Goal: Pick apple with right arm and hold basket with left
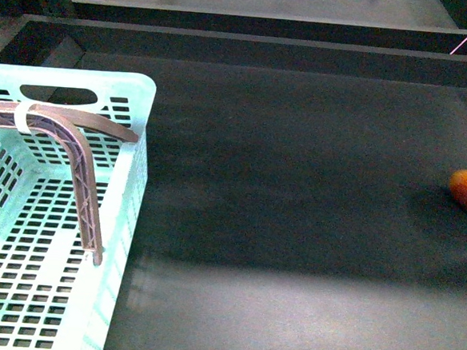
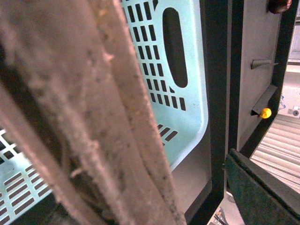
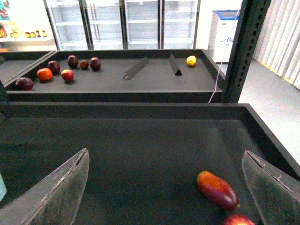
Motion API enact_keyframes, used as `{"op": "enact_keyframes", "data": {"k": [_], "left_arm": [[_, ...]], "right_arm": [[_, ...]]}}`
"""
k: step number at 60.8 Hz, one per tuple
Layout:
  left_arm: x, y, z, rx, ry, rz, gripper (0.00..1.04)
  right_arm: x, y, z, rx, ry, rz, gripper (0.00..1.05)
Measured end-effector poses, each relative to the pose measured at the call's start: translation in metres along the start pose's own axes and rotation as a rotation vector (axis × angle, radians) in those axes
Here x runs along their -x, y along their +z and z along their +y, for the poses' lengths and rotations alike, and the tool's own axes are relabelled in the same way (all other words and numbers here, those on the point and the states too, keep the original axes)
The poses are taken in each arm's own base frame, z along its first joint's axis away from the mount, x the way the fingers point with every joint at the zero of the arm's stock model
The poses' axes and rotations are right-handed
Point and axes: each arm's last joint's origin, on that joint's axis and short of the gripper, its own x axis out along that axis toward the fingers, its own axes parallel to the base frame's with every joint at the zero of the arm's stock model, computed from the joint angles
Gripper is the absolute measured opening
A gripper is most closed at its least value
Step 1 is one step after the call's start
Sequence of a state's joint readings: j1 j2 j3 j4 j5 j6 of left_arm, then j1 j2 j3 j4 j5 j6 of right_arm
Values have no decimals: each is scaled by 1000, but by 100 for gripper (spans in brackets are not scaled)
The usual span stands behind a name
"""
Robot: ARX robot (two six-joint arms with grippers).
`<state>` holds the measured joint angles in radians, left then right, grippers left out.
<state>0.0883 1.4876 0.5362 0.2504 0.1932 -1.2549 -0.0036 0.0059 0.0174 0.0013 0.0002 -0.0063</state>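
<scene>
Two fingers of my right hand [image 3: 165,153] stand wide apart, released, with nothing held between them, hanging above the dark bench [image 3: 140,126]. Below the hand, between the spread fingers and closer to one of them, lies an elongated orange-red fruit [image 3: 218,190]. Just beside its nearer end, what looks to be the apple [image 3: 239,220] pokes into the right wrist view. Only its red crown shows, cut by the frame's edge, so I cannot read its stem, its long axis or which way it points, nor whether it touches the long fruit. In the front view the long fruit sits at the bench's right edge, its long axis slanting from far-left to near-right.

My left hand [image 1: 100,198] is at the brown handle of the pale mint basket [image 1: 104,80]. One part of the handle reaches down inside along the right wall, and another part runs along the far wall by the handle slot. The left wrist view is mostly filled by the blurred handle, so I cannot tell whether this hand is clenched on it or loose. The basket stands at the bench's left, well apart from the fruit, slotted end wall farthest from me, side wall running back toward me.

Farther off, the back shelf [image 3: 140,82] carries a cluster of red and dark fruit [image 3: 68,75] and a yellow one [image 3: 191,60].
</scene>
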Motion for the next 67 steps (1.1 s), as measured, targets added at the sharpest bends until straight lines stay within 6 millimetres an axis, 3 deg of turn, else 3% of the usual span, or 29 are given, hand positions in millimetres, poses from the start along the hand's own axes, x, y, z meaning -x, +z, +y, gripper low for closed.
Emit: {"op": "enact_keyframes", "data": {"k": [21, 27, 43, 57, 67], "left_arm": [[-2, -3, 0, 13, 14, 12, 16], [-2, -4, -2, 58, 7, 29, 8], [10, -17, -16, -49, -22, 48, 7], [27, -42, -55, -203, -123, 136, 7], [36, -74, -85, -300, -203, 230, 7]], "right_arm": [[0, 0, 0, 0, 0, 0, 96], [0, 0, 0, 0, 0, 0, 96], [0, 0, 0, 0, 0, 0, 96], [0, 0, 0, 0, 0, 0, 96], [0, 0, 0, 0, 0, 0, 96]]}}
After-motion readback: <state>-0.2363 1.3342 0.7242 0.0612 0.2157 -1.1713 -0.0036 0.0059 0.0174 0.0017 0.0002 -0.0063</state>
